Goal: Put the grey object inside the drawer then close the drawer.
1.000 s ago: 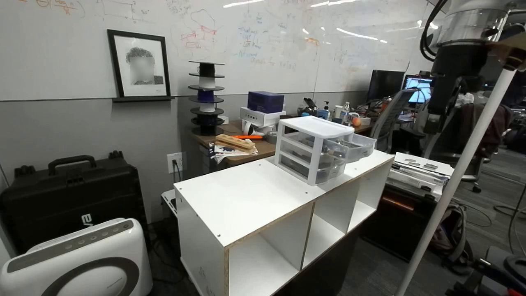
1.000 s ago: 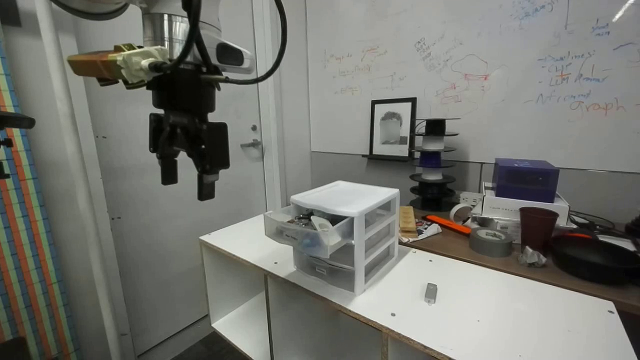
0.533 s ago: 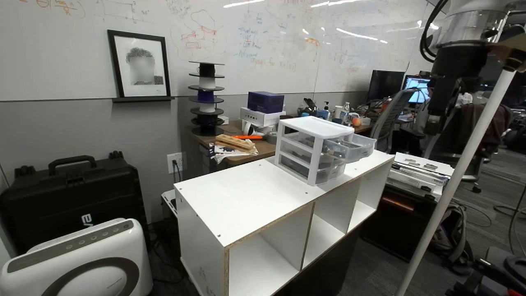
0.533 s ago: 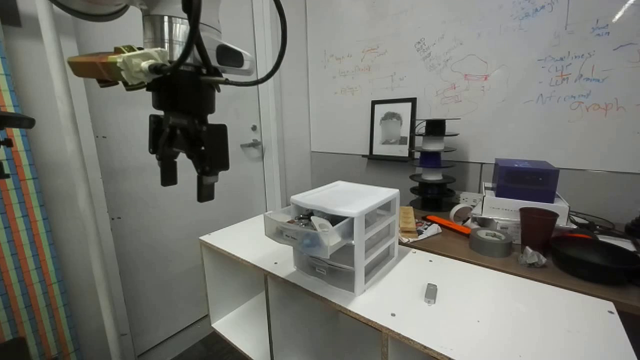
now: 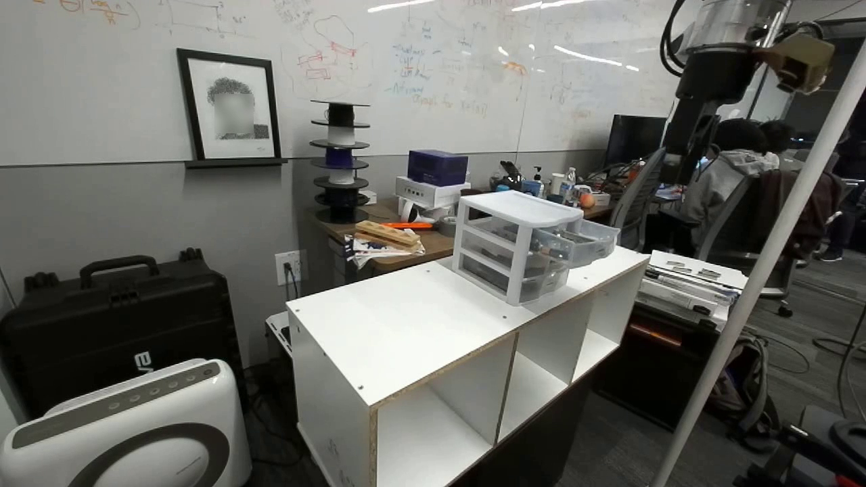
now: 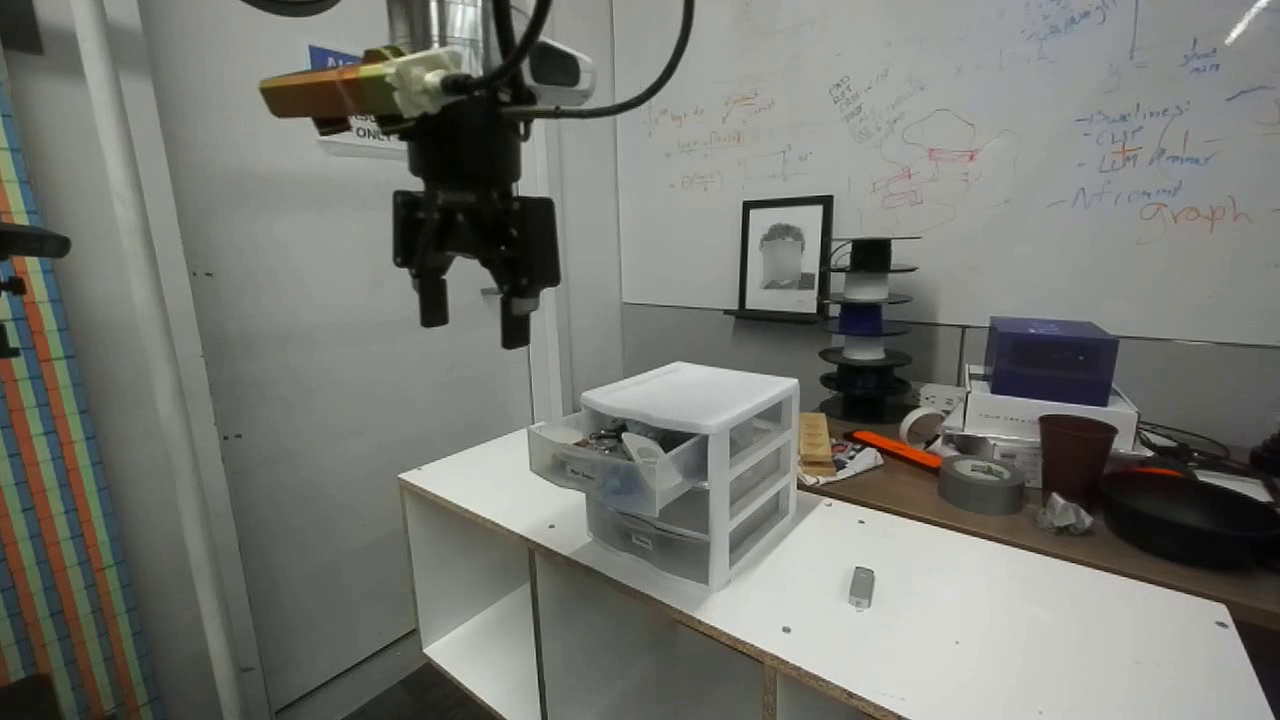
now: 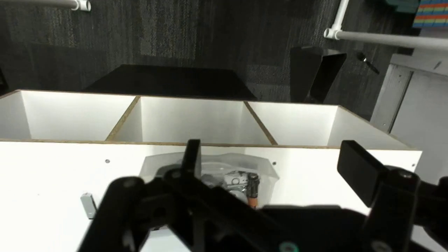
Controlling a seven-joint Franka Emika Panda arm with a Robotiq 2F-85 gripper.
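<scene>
- In an exterior view my fingers [image 6: 515, 325] are spread well apart with nothing between them, hanging high and touching nothing. The grey object [image 6: 861, 587] lies on top of the white cabinet [image 6: 1040, 625], beside the drawer unit [image 6: 690, 395] but apart from it. The top drawer [image 6: 560, 462] is pulled out, with small odds and ends [image 6: 608, 440] in it.
- In an exterior view my fingers [image 5: 676, 172] show nearly edge-on, so their spread cannot be told there; the drawer [image 5: 599, 247] juts out, and I cannot make out the grey object.
- In the wrist view my fingers [image 7: 360, 171] stand far apart, holding nothing. The grey object [image 7: 89, 205] lies outside their gap, toward the left edge, slightly slanted.
- I judge that I am at the reach: the drawer is ready to receive, the pick-up not yet done.
- My next move, I think, is to cross to the grey object, clear of the drawer unit, turn a little to match its slant, come down astride its narrow width and squeeze. Being small and low, it could be missed if I stop too high.
- After that: carry it over the drawer, let go, then push the drawer in.
</scene>
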